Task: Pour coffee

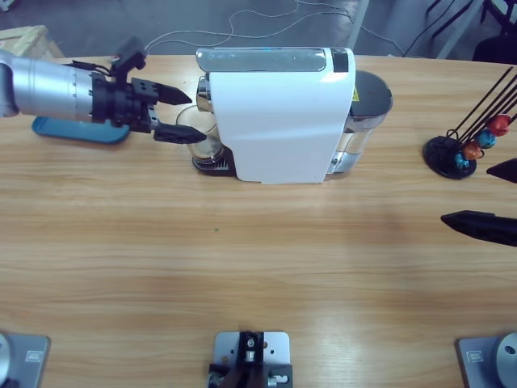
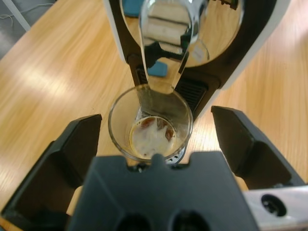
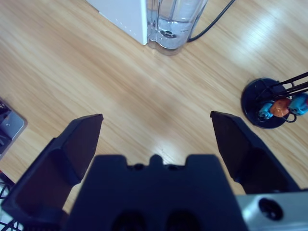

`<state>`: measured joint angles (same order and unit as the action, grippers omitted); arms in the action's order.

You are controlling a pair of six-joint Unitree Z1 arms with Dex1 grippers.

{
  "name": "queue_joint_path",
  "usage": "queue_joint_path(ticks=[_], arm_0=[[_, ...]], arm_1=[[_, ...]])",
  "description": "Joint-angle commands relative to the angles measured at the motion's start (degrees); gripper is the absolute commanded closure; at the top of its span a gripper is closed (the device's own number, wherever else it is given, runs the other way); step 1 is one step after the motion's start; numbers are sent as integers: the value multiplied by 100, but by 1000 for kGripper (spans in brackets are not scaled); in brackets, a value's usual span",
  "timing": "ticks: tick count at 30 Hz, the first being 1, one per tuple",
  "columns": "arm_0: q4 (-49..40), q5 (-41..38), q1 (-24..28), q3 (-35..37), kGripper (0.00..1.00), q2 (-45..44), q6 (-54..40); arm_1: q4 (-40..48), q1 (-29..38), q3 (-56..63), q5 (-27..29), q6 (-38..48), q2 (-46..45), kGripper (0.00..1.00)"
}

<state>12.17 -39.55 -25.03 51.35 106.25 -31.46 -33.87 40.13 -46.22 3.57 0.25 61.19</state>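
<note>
A small clear glass (image 2: 150, 126) stands on the drip tray under the chrome spout (image 2: 166, 38) of the white coffee machine (image 1: 283, 113). At its bottom lies a shallow layer of coffee (image 2: 151, 137), pale foam with dark brown patches. My left gripper (image 2: 156, 118) is open, with one jaw on each side of the glass (image 1: 196, 129) and neither touching it. In the high view the left gripper (image 1: 196, 118) reaches in from the left. My right gripper (image 1: 467, 195) hangs open over bare table at the right edge, holding nothing.
A black capsule holder (image 1: 452, 153) with blue, orange and red capsules (image 3: 281, 107) stands at the right, near the right gripper. The machine's clear water tank (image 3: 173, 19) and its cable are at the back. A blue flat object (image 1: 81, 129) lies under the left arm.
</note>
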Motion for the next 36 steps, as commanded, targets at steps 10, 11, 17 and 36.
queue_joint_path(ticks=[10,11,17,36], arm_0=[[321,-69,-19,-150,18,616,-65],[321,-54,-23,-139,18,623,-62],[373,23,-72,-64,13,678,-53],[373,420,-141,-90,304,693,-62]], arm_1=[[-103,-75,-97,-155,-96,323,0],[-103,-75,-97,-155,-96,323,0],[-111,-75,-106,-155,-96,330,0],[-129,-75,-124,-172,-96,383,0]])
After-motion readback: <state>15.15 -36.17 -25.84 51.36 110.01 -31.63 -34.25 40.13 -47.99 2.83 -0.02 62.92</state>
